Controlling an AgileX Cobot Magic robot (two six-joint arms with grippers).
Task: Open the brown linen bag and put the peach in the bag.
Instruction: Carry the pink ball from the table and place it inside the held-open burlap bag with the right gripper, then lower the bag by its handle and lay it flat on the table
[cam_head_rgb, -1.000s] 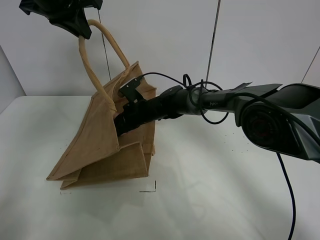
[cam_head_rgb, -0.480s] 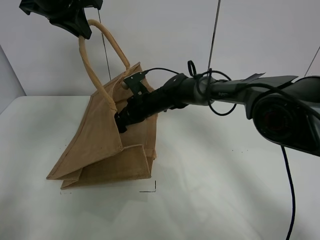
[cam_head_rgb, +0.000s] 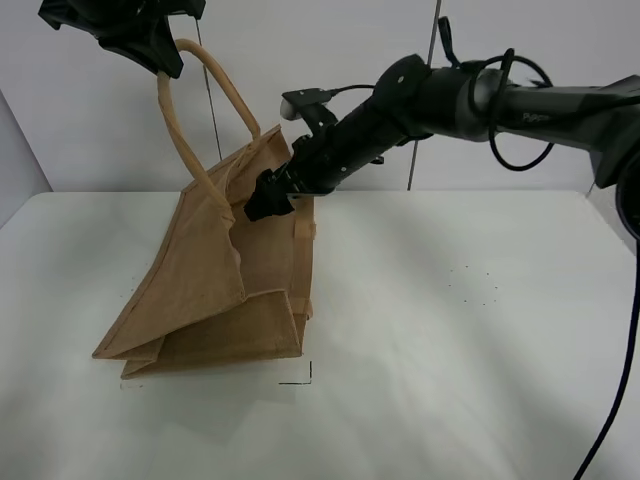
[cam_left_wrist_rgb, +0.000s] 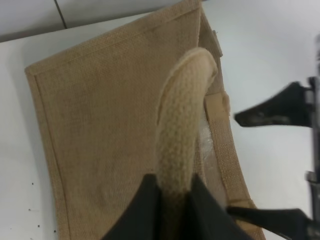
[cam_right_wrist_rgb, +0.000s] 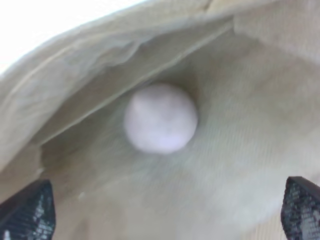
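Observation:
The brown linen bag (cam_head_rgb: 225, 290) leans on the white table, its mouth held up. My left gripper (cam_head_rgb: 150, 45) is shut on one beige loop handle (cam_head_rgb: 185, 130) at the top left; the left wrist view shows its fingers (cam_left_wrist_rgb: 150, 210) pinching that handle (cam_left_wrist_rgb: 182, 125) over the bag's side (cam_left_wrist_rgb: 100, 125). My right gripper (cam_head_rgb: 262, 200) is at the bag's mouth, open and empty; its fingertips (cam_right_wrist_rgb: 30, 210) frame the right wrist view. That view looks into the bag, where the peach (cam_right_wrist_rgb: 160, 117) lies alone on the lining, pale and round.
The white table (cam_head_rgb: 450, 330) stretches right of the bag, with a small black corner mark (cam_head_rgb: 300, 378) in front. A white wall stands behind, with thin dark cables (cam_head_rgb: 425, 95) hanging. The right arm (cam_head_rgb: 470, 95) reaches across from the upper right.
My right arm has risen and drawn back out of the bag, from deep inside to its mouth. The left gripper and handle have not moved.

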